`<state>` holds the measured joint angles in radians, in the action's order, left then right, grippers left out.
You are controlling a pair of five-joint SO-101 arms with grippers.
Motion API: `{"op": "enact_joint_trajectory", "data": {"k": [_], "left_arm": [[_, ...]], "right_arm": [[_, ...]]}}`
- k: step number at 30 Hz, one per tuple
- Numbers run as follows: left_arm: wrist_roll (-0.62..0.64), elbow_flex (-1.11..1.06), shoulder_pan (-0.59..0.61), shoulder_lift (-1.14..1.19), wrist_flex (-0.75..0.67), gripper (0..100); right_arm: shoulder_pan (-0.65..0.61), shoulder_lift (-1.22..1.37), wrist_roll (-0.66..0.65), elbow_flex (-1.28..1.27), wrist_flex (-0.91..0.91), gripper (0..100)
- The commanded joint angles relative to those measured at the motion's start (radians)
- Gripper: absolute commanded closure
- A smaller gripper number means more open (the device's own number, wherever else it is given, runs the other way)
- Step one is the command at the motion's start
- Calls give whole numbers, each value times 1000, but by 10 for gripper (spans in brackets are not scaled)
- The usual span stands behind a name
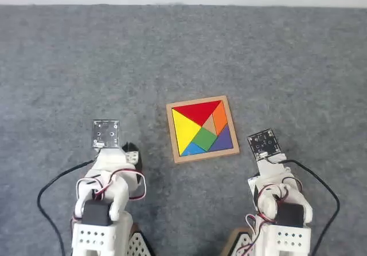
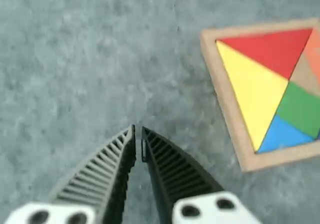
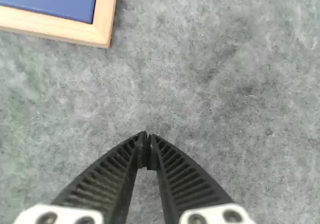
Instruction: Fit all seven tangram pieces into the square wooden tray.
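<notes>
The left claw is nearest, its ribbed fingers drawn together over bare grey counter and gripping nothing. The right claw is likewise closed, tips touching and empty, just short of the tray's near right corner. Both arms stand at the counter's near edge.

Beyond and between them, about mid-counter, the square wooden tray lies flat and slightly skewed. Inside sit the red triangle, yellow triangle, orange piece, green square, blue triangle and purple triangle, edge to edge. I cannot tell whether the tan patch among them is a wood-coloured seventh piece or a bare gap.

The pieces look thin, stiff, light and smooth. Seated flush, they offer no side to pinch. A nudge on a flat face would likely serve better. The tray itself is best taken by its raised rim, and the fuzzy surface should keep it from sliding.
</notes>
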<state>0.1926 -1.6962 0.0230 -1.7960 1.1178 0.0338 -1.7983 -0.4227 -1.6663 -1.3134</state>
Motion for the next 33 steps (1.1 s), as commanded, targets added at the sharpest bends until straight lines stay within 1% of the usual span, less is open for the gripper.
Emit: {"op": "enact_joint_trajectory", "data": {"k": [1,7,33], "left_arm": [[2,12,0,-15,58,978],[3,12,-2,-17,143,978],[3,12,-2,-17,143,978]], "right_arm": [[-4,-15,-8,-17,-2,991],[-4,-15,-8,-17,-2,991],[-4,-15,-8,-17,-2,991]]}}
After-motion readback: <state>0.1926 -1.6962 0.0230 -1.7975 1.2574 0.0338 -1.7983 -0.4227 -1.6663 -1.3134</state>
